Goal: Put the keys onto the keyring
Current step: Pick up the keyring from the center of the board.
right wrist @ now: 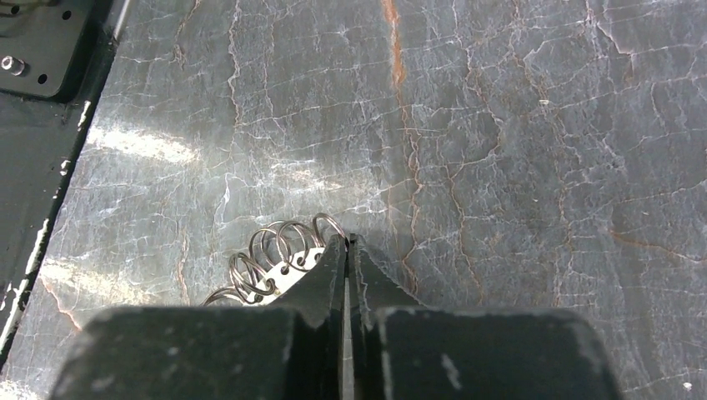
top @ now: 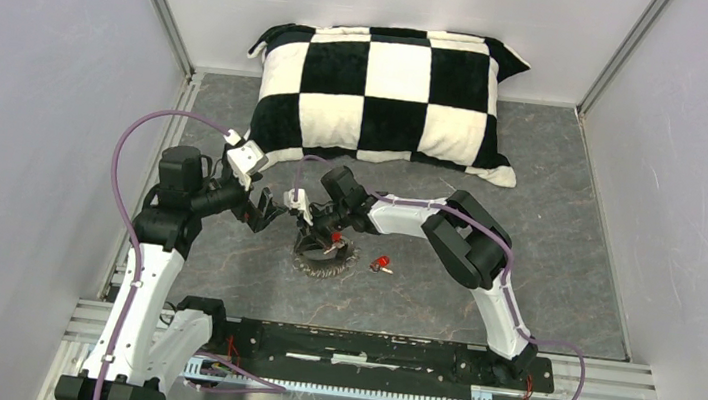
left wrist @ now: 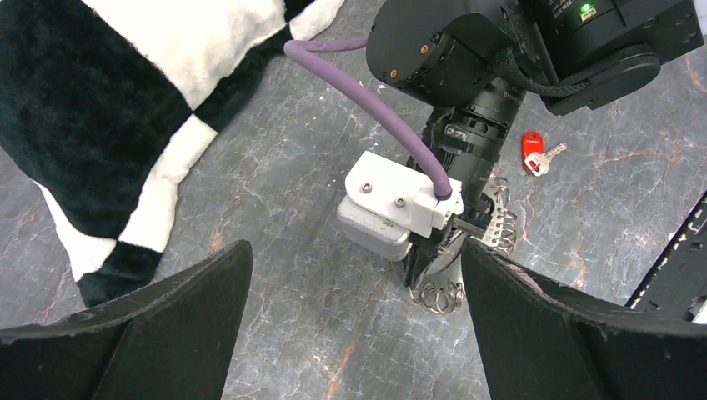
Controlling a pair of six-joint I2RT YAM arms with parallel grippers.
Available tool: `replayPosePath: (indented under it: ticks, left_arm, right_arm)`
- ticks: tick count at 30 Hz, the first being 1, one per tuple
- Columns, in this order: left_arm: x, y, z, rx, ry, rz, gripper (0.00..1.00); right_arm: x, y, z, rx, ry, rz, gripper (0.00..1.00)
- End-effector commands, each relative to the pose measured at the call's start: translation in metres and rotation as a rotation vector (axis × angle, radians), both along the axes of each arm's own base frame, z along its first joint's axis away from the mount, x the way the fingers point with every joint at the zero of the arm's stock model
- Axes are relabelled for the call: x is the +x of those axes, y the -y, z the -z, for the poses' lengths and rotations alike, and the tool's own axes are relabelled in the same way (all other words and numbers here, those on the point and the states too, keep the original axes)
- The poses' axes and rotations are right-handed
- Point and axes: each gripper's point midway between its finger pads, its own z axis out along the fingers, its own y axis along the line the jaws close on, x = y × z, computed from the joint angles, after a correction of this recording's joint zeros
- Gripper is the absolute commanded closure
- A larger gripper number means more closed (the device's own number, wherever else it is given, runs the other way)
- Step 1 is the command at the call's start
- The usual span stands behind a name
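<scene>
Right wrist view: the keyring [right wrist: 271,254], a silvery coil of wire loops, is seen lying on the table [right wrist: 542,150] just left of the right gripper [right wrist: 346,246], touching its tips. These jaws are pressed together; whether a wire is pinched between them cannot be told. Open marbled surface is seen ahead and right of them, bounded far left by a black rail [right wrist: 42,125]. The red-headed key [top: 381,263] is laid apart, behind the shut jaws. The left gripper [left wrist: 354,258] is held wide open and empty, with the coil just ahead of it. A checkered pillow [top: 392,94] is set well beyond.
</scene>
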Motion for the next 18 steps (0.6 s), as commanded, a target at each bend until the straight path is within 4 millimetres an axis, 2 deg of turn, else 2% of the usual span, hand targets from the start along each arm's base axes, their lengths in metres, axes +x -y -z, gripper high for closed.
replayPosePath:
  ticks: [1,6,11,13,15,18]
  left_arm:
    - [0.001,0.000,-0.022,0.010,0.066,0.009,0.00]
    - [0.002,0.000,-0.021,0.011,0.067,0.012,0.00]
    - [-0.003,0.000,0.001,0.049,0.036,0.050,0.00]
    - [-0.011,0.002,0.016,0.083,0.021,0.110,0.00]
    - [-0.028,0.007,0.032,0.118,0.003,0.213,0.02]
    - [-0.055,0.014,0.044,0.152,-0.003,0.368,0.05]
  right_arm:
    - [-0.002,-0.002,-0.013,0.017,0.018,-0.007,1.00]
    - [-0.004,0.002,-0.026,0.054,0.024,0.017,1.00]
    - [-0.007,0.007,-0.060,0.156,0.049,0.073,1.00]
    - [-0.009,0.010,-0.074,0.190,0.056,0.094,1.00]
    - [-0.010,0.013,-0.089,0.226,0.064,0.115,1.00]
    - [-0.013,0.020,-0.114,0.286,0.083,0.147,1.00]
